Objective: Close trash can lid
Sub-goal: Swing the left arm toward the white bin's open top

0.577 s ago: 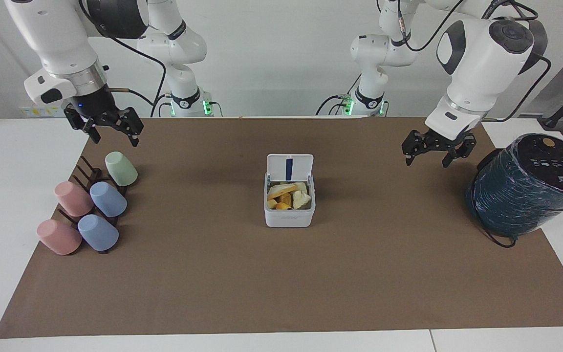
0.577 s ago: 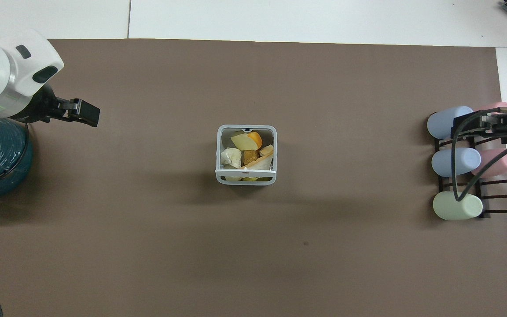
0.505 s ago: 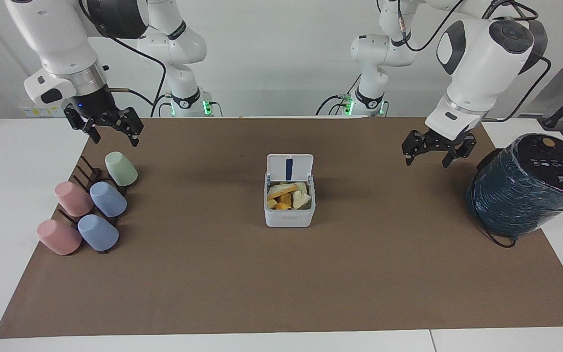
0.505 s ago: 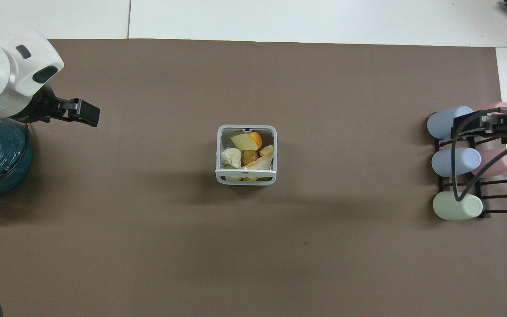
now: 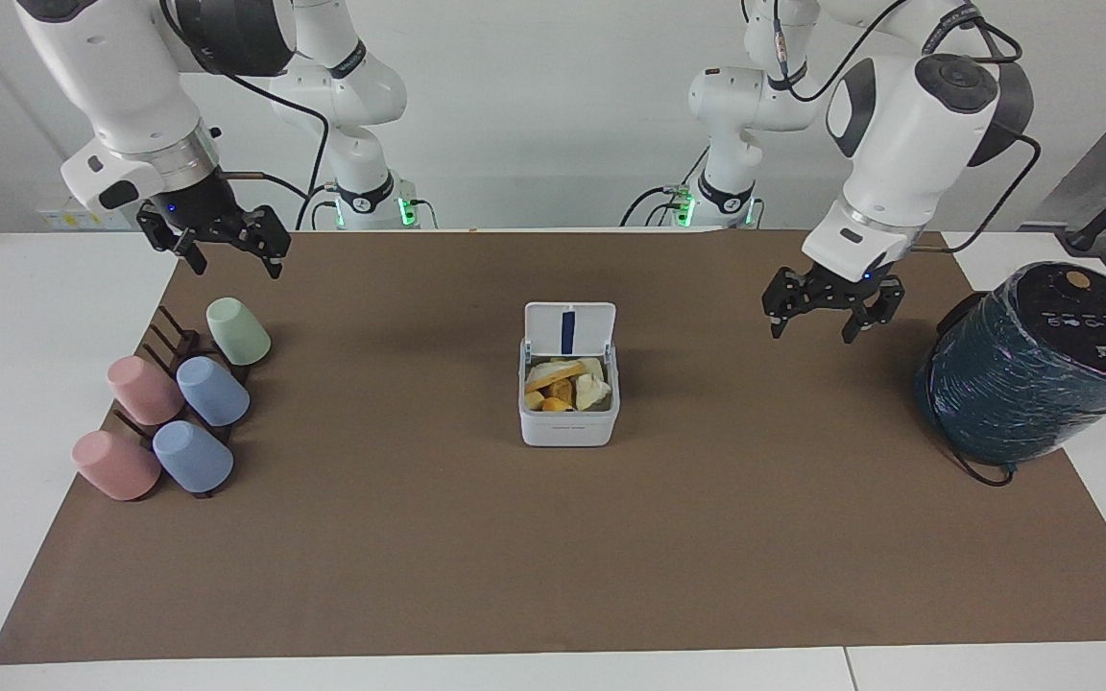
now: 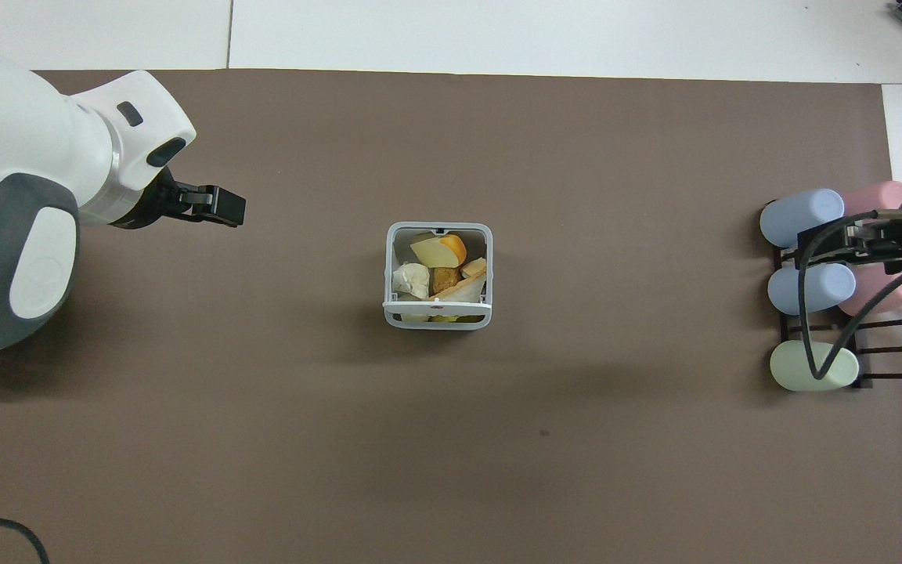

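The small white trash can (image 5: 567, 425) stands in the middle of the brown mat and holds yellow, orange and white scraps; it also shows in the overhead view (image 6: 394, 270). Its lid (image 5: 569, 329) stands upright on the rim nearest the robots, blue stripe showing; in the overhead view the lid (image 6: 437, 302) shows edge-on. My left gripper (image 5: 810, 334) is open and empty in the air over bare mat between the can and the teal cylinder, also in the overhead view (image 6: 228, 209). My right gripper (image 5: 236, 269) is open and empty over the cup rack, also in the overhead view (image 6: 835, 239).
A dark rack (image 5: 169, 341) with several pink, blue and green cups lies at the right arm's end of the mat (image 6: 811, 282). A large dark teal wrapped cylinder (image 5: 1033, 365) with a cable stands at the left arm's end.
My left gripper has moved away from the teal cylinder toward the trash can. My right gripper has shifted slightly toward the table's middle. The can and lid have not moved.
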Robot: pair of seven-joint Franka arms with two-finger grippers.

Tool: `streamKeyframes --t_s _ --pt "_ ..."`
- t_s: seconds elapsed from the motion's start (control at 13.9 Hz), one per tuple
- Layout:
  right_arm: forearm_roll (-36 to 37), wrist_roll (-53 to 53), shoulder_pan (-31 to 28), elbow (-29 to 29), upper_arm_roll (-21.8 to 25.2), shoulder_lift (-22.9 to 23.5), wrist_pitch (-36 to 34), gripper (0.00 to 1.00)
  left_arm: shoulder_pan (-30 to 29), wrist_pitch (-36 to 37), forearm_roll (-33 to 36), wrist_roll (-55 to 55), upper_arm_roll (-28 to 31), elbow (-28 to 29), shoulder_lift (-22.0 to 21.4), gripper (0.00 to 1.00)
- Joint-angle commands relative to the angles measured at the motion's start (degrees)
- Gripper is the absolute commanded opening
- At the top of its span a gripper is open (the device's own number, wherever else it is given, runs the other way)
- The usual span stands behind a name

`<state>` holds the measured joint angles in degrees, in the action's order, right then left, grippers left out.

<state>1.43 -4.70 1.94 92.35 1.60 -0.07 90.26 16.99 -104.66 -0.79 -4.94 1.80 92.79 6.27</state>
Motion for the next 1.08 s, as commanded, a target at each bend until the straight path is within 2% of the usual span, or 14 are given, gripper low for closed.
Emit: streamKeyframes --t_s 0.0,0.51,0.65,0.79,1.01 --pt "-0.6 1.6 -0.4 -0.4 -0.2 0.2 -0.6 1.00 0.1 -1.7 -0.5 0.0 0.7 2.7 -2.2 1.00" --pt "-0.6 1.6 -0.4 -0.3 -0.2 0.2 -0.6 1.00 0.1 -1.8 -0.5 -0.2 0.5 3.4 -2.7 1.00" --pt "-0.6 1.6 -0.4 -0.3 -0.2 0.2 -0.6 1.00 6.0 -4.2 -0.6 -3.0 0.0 6.7 -4.2 1.00" --pt "-0.6 1.6 -0.4 -0.4 -0.2 0.2 -0.6 1.00 10.3 -4.7 -0.6 -10.1 -0.4 7.1 -4.3 1.00" --pt "-0.6 1.6 -0.4 -0.4 -0.2 0.2 -0.6 1.00 15.8 -3.1 -0.7 -14.6 -0.4 7.8 -5.2 1.00"
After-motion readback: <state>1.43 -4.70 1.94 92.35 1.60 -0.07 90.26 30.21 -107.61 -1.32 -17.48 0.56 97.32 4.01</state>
